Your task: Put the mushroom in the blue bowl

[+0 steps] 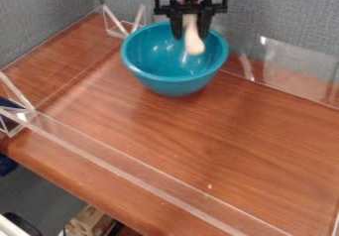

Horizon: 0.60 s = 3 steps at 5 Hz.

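Plexiglass makes the nearest thing in view: a low clear plastic wall [133,185] runs along the front edge of the reddish-brown wooden table [199,131], with a matching clear wall on the left side and another along the back. The wood between the front wall and the middle of the table is glossy and shows streaks of reflected light.

Further back, toward the rear of the table, sits the round, deep, glossy teal-blue plastic bowl [159,71], upright, its far rim close to the rear clear wall.

Over the far half of the bowl hangs the black robot gripper [192,24], pointing straight down. Its jaws are clamped together on the small toy mushroom with a cream-white stem [195,38]; the pale stem hangs down below the fingers, its lower end inside the bowl's rim, against the blue inner wall. The cap is hidden between the black fingers. Whether the mushroom touches the bowl's inside cannot be told.

Behind everything stands a grey fabric-like backdrop [54,12].
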Each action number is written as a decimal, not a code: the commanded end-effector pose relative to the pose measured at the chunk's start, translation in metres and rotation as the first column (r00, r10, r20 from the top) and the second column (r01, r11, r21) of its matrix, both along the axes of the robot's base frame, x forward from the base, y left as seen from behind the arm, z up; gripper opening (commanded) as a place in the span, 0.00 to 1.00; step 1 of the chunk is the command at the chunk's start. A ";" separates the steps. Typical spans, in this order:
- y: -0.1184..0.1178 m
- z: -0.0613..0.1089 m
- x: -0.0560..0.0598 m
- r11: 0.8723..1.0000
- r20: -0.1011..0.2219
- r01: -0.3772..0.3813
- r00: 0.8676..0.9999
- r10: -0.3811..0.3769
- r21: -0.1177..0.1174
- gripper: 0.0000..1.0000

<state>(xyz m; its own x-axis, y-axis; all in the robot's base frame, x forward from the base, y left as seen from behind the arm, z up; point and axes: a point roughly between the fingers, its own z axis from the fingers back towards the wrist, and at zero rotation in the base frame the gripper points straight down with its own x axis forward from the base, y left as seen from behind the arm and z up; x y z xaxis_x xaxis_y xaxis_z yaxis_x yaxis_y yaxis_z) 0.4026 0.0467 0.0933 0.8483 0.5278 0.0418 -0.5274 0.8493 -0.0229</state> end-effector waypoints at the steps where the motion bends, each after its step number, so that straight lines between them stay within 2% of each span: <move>1: 0.011 0.019 0.015 1.000 0.072 -0.016 0.997 0.015 0.020 0.00; 3: 0.016 0.001 0.017 0.999 0.054 -0.015 0.998 0.013 0.034 0.00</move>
<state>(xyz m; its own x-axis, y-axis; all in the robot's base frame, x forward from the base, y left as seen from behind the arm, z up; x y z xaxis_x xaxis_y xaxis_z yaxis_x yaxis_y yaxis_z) 0.4134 0.0545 0.0730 0.8500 0.5247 0.0454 -0.5254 0.8508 0.0032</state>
